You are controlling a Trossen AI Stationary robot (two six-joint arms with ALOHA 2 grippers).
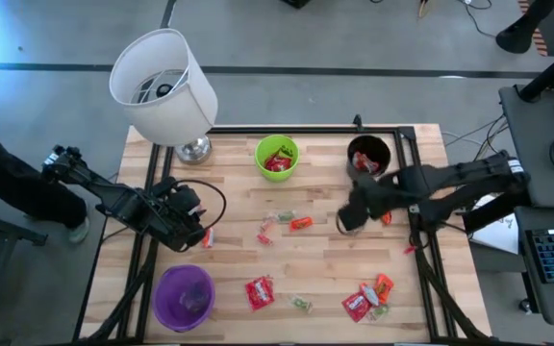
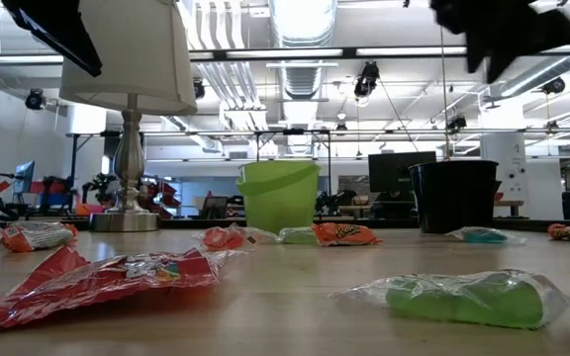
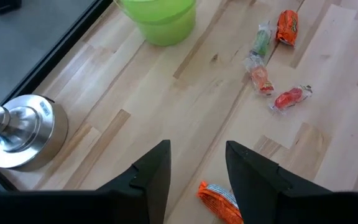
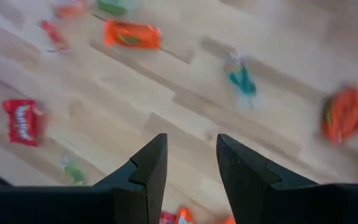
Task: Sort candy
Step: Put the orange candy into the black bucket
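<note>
Left gripper [image 3: 196, 163] at table's 9 o'clock, fingers parted, empty, over an orange candy [image 3: 219, 199], right gripper [image 4: 190, 157] near 2 o'clock, parted, empty, candy [image 1: 259, 292] scattered centre to 5 o'clock

A lamp [image 1: 166, 91] stood at the counter's [image 1: 315, 274] far left corner. Two cups [image 1: 277, 157] sat along the far edge, one at the middle, the other toward the right. A third cup [image 1: 184, 295] sat near the near left corner. Candy [image 1: 300, 222] lay scattered across the centre and toward the near right corner.
</note>
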